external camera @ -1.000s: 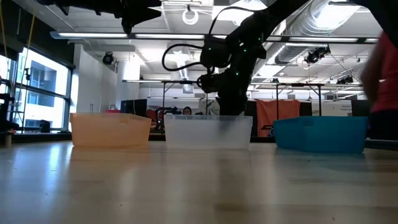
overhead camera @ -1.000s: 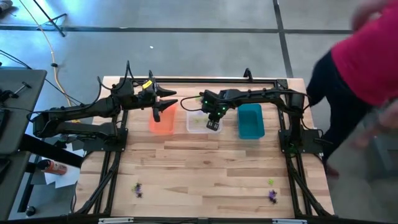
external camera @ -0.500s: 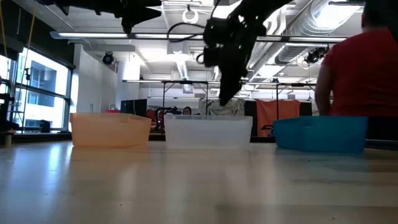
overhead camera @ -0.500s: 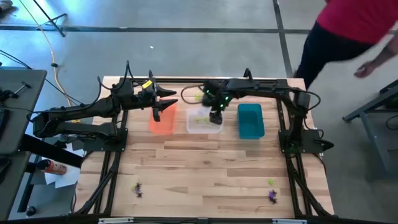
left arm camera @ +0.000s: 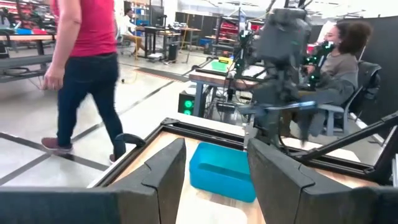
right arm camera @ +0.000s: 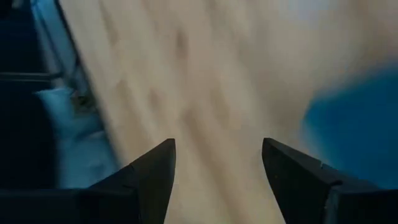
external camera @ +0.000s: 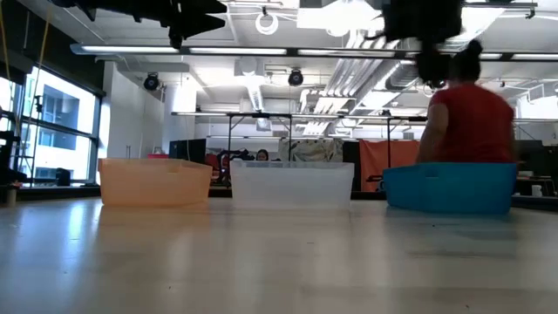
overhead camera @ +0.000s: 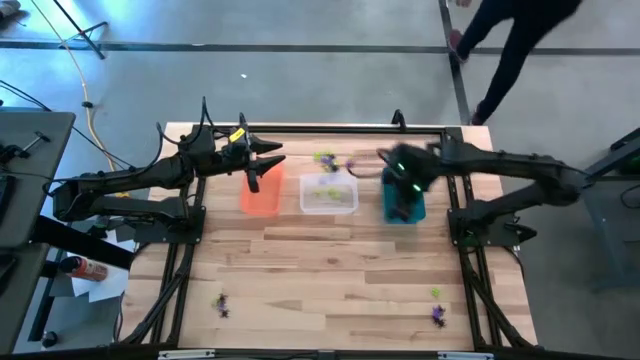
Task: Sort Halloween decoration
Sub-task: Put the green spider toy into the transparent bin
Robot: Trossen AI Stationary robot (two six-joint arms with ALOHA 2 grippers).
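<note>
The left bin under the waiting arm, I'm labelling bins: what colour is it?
Orange, translucent; the high view shows it best.

Three bins stand in a row across the far half of the desk (overhead camera: 330, 270): orange bin (overhead camera: 260, 195), clear bin (overhead camera: 329, 195), teal bin (overhead camera: 402, 200), with narrow gaps between them. Left end effector (overhead camera: 253, 177) hangs over the orange bin, blocking the way in from above. Right end effector (overhead camera: 403, 200) sits over the teal bin, fingers spread, its arm crossing the far right edge. Clear bin open from above. A few trinkets (overhead camera: 328, 160) lie on the strip behind the clear bin. Near half of the desk wide open, save trinkets near the front left (overhead camera: 221, 303) and front right (overhead camera: 438, 314) corners. Person (overhead camera: 510, 40) walks on the floor beyond the far right corner.
</note>
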